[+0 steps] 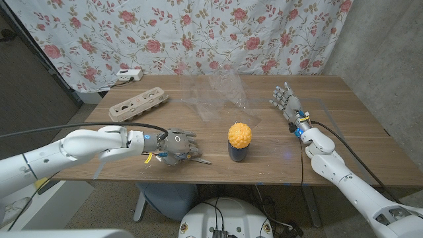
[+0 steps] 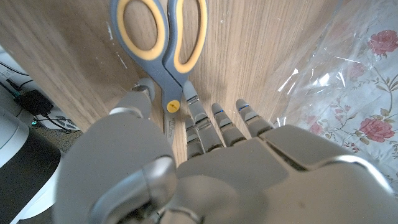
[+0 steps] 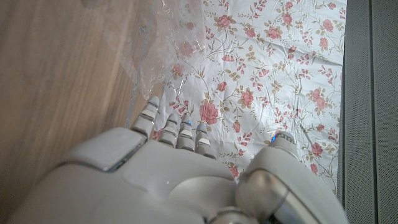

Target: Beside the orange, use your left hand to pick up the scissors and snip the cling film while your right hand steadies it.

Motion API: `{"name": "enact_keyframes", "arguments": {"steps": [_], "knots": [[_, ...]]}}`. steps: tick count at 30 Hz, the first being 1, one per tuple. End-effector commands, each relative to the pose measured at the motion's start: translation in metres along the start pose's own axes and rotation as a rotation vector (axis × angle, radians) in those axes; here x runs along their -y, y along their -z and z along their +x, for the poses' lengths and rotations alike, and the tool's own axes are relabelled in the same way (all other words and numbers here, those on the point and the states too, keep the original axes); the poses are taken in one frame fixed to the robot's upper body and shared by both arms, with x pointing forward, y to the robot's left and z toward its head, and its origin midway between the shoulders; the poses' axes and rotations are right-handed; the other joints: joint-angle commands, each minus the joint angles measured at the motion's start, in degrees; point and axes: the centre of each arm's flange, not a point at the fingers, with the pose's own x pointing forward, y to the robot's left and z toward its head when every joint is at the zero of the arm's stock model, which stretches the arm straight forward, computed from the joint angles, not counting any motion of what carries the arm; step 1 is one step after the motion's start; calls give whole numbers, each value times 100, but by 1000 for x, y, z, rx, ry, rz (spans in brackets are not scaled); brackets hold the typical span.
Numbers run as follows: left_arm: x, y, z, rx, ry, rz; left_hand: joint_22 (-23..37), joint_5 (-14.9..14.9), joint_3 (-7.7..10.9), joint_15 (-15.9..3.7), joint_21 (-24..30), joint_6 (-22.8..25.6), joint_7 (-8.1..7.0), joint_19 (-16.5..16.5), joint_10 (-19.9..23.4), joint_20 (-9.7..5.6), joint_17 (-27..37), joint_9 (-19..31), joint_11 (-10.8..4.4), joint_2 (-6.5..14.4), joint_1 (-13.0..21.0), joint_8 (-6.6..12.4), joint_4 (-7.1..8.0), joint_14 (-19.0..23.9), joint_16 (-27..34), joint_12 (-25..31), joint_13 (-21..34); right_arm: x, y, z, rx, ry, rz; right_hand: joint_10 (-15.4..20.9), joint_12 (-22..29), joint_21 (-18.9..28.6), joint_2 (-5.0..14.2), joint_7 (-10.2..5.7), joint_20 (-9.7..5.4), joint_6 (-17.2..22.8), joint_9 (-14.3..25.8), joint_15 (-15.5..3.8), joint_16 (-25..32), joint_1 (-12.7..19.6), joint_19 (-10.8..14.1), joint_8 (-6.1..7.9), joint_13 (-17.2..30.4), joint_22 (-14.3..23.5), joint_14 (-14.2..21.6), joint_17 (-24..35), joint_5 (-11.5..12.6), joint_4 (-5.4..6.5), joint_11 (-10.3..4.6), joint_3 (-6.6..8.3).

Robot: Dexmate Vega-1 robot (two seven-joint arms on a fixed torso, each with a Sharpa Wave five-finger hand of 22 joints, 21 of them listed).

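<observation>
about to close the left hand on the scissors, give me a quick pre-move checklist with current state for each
1. Left hand over the yellow-and-grey handled scissors: ok.
2. Scissors lying on the wooden table, not yet lifted: ok.
3. Fingers through the handle loops: not ok, the loops lie beyond the fingertips.
4. Right hand steadying the clear cling film: not ok, it is open and apart from the film.
5. Dimpled orange clear of the scissors: ok.

We count one orange [image 1: 239, 134], one scissors [image 2: 163, 46], one cling film [image 1: 218, 96] sheet, one egg carton [image 1: 138, 104].
</observation>
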Motion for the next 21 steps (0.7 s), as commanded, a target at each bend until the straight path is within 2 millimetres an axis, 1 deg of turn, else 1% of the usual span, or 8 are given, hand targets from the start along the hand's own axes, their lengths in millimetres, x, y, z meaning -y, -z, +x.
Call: {"name": "enact_keyframes", "arguments": {"steps": [1, 8, 12, 16, 17, 18, 21], "knots": [[1, -1, 1, 10, -6, -5, 8, 11, -25, -58, 16, 115, -27, 72, 161, -18, 19, 24, -18, 29, 98, 51, 29, 143, 23, 102, 36, 0, 2, 1, 3, 5, 7, 4, 43, 33, 27, -33, 17, 14, 11, 4, 47, 40, -36, -8, 7, 26, -4, 16, -17, -47, 7, 13], [1, -1, 1, 16, -11, -9, 6, 17, -20, -85, 20, 212, -36, 100, 261, -19, 24, 25, -42, 69, 193, 65, 12, 210, 30, 162, 54, -2, 5, 2, 0, 1, 14, 2, 43, 33, 25, -26, 17, 14, 11, 8, 48, 40, -41, -9, 7, 26, -5, 15, -18, -48, 11, 12], [-1, -2, 1, 22, -24, -20, 5, 28, 4, -134, 20, 264, -46, 117, 360, -23, 28, 26, -55, 121, 314, 68, -14, 270, 38, 222, 74, -2, 6, 3, 1, 0, 15, 3, 43, 33, 28, -30, 17, 17, 11, 3, 47, 39, -43, -8, 7, 26, -8, 16, -18, -47, 11, 13], [-1, -2, 0, 29, -33, -31, 2, 45, 3, -234, 27, 400, -30, 172, 622, -29, 61, 30, -73, 241, 593, 68, -37, 453, 87, 436, 173, -2, 6, 3, 0, 4, 20, 0, 42, 33, 28, -33, 17, 17, 11, 3, 47, 38, -45, -9, 7, 26, -7, 16, -18, -46, 20, 12], [-1, -2, 0, 30, -38, -33, 1, 61, 13, -248, 26, 433, -30, 184, 714, -26, 75, 32, -71, 305, 727, 59, -52, 470, 85, 525, 219, -2, 6, 3, 2, 3, 19, 2, 43, 34, 28, -29, 17, 18, 11, 2, 48, 38, -46, -9, 7, 26, -7, 16, -18, -46, 14, 12], [-1, -2, 0, 31, -42, -35, 0, 69, -6, -278, 34, 503, -40, 219, 818, -33, 93, 33, -64, 335, 843, 62, -59, 554, 114, 626, 270, -2, 6, 3, 2, 5, 20, 3, 43, 34, 28, -30, 17, 19, 11, 2, 48, 38, -46, -8, 7, 26, -7, 16, -18, -46, 14, 12], [-2, -2, 0, 32, -52, -40, 1, 85, -53, -309, 34, 633, -32, 249, 941, -29, 140, 38, -74, 407, 1046, 64, -50, 657, 154, 792, 370, -2, 6, 2, 7, 8, 20, 4, 44, 34, 28, -30, 17, 23, 11, 1, 48, 38, -47, -7, 7, 26, -8, 16, -18, -46, 16, 12]]}}
